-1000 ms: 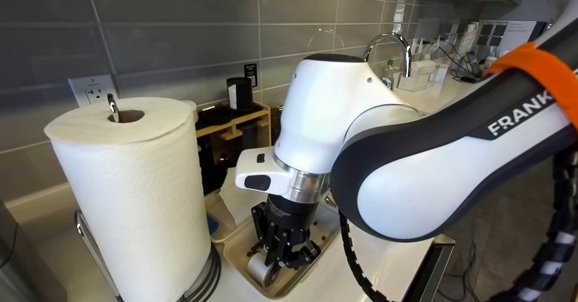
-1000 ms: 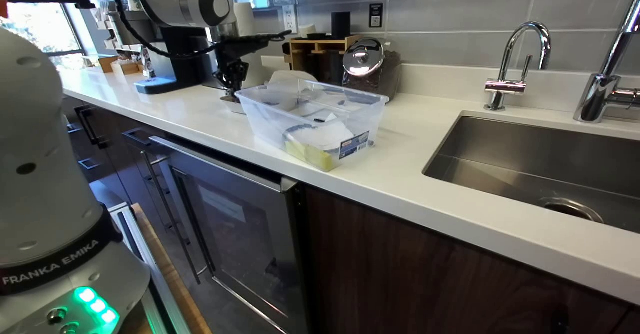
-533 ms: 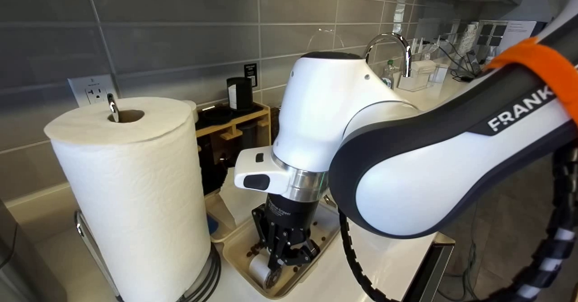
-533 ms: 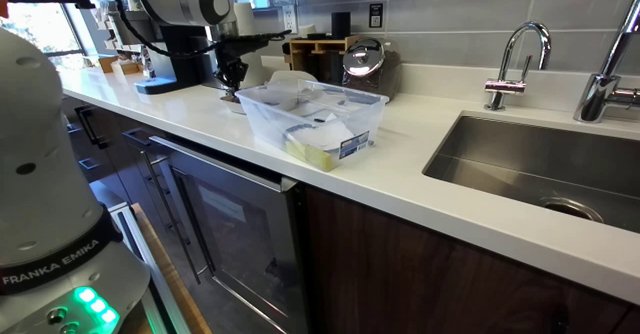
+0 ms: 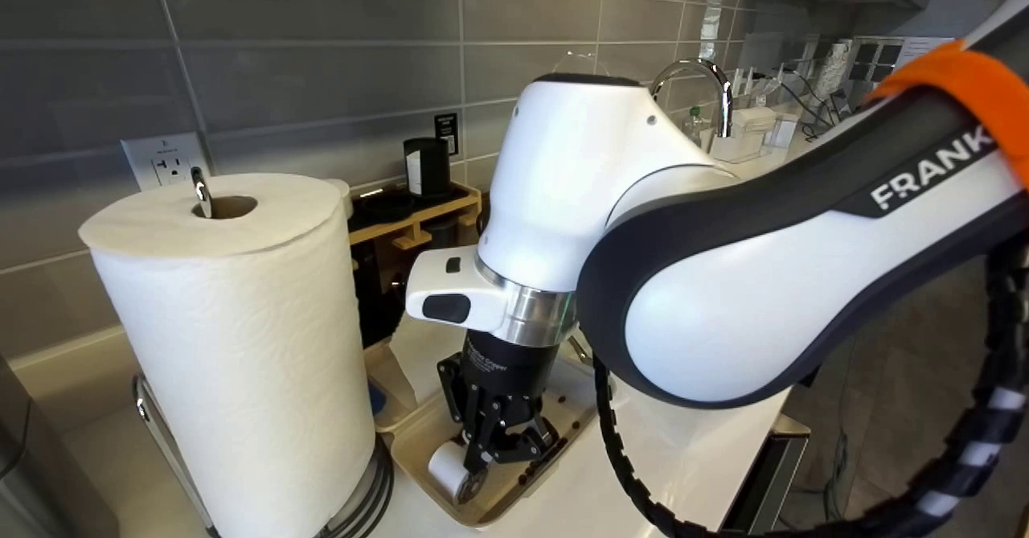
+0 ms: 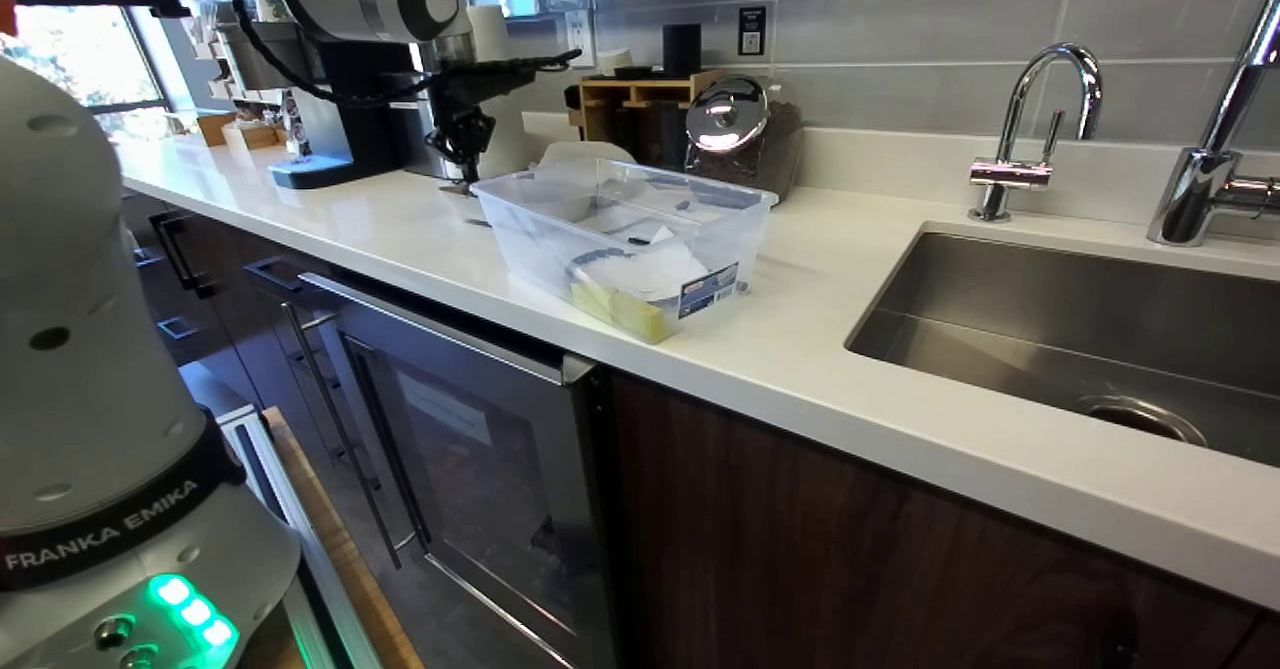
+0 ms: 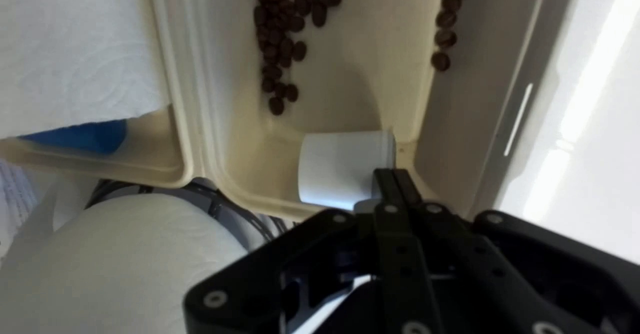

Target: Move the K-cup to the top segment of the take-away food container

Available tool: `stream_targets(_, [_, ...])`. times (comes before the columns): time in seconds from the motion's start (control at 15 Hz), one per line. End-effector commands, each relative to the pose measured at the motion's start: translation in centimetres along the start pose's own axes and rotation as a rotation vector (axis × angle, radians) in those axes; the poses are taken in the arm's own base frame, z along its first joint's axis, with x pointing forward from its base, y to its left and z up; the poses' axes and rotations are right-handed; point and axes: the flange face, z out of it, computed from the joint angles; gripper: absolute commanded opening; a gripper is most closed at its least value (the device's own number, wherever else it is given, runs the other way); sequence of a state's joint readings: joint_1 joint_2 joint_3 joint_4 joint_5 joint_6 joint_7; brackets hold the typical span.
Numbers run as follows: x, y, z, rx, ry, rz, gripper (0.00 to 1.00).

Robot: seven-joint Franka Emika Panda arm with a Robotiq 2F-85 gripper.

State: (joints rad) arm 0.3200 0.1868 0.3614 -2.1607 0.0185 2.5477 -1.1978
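The whitish K-cup (image 5: pixel 447 462) lies on its side in the near end of the crumb-speckled half of the tan take-away food container (image 5: pixel 414 451). It also shows in the wrist view (image 7: pixel 335 164), its rim running to my fingertips. My gripper (image 5: pixel 476 467) is low inside that half. In the wrist view my fingers (image 7: pixel 392 171) are nearly together and look shut on the K-cup's rim; they hide part of it. In an exterior view my gripper (image 6: pixel 468 181) is small and the K-cup is hidden. The container's other half (image 7: pixel 155 169) holds white paper and something blue.
Dark beans (image 7: pixel 277 39) lie in the container half. A tall paper towel roll (image 5: pixel 225 345) on a wire holder stands close beside the container. A wooden organizer (image 5: pixel 414 236) is behind. A clear plastic bin (image 6: pixel 620 239) stands near the container.
My gripper has moved slightly left and up in an exterior view, and the K-cup has moved with it. The container half has shifted a little too, and more beans lie along its right wall.
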Motion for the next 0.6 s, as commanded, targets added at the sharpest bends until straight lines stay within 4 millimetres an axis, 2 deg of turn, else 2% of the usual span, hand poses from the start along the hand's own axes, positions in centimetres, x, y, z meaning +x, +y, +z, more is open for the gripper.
stream_targets(0.0, [0.5,1.4,-2.7,-0.037,0.035,0.032,0.0])
stream_targets(0.27, [0.1,3.5,-5.1,-0.146,0.053,0.06,0.0])
stream_targets(0.53, [-0.4,4.9,-4.7,-0.253,0.064,0.049,0.0])
